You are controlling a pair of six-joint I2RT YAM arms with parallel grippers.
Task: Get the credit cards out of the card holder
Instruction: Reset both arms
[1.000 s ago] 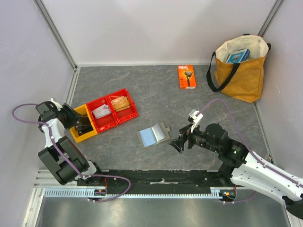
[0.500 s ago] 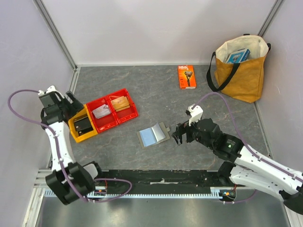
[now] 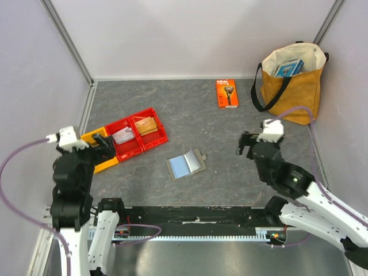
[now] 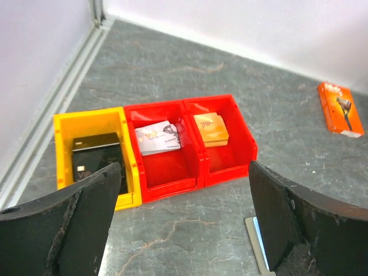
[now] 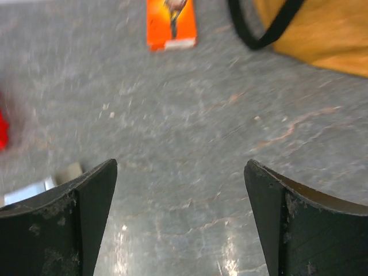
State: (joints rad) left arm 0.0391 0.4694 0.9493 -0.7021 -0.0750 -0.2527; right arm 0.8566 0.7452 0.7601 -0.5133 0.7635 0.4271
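The grey card holder (image 3: 187, 164) lies open on the table, light blue inside up, with no card showing in it. Its edge shows in the left wrist view (image 4: 255, 233) and in the right wrist view (image 5: 34, 191). A blackish card (image 4: 95, 154) lies in the yellow bin (image 4: 64, 123). A tan-orange card (image 4: 210, 129) lies in the right red bin (image 3: 158, 131), and a whitish card (image 4: 158, 138) in the left red bin. My left gripper (image 3: 101, 144) (image 4: 183, 184) is open and empty, near the yellow bin. My right gripper (image 3: 246, 144) (image 5: 180, 172) is open and empty, right of the holder.
An orange razor package (image 3: 226, 93) lies at the back middle. A tan tote bag (image 3: 290, 86) with a blue box inside stands at the back right. Grey walls close the table on the left, back and right.
My left arm has risen near the yellow bin. My right gripper has moved right and away from the card holder. Both stay open and empty.
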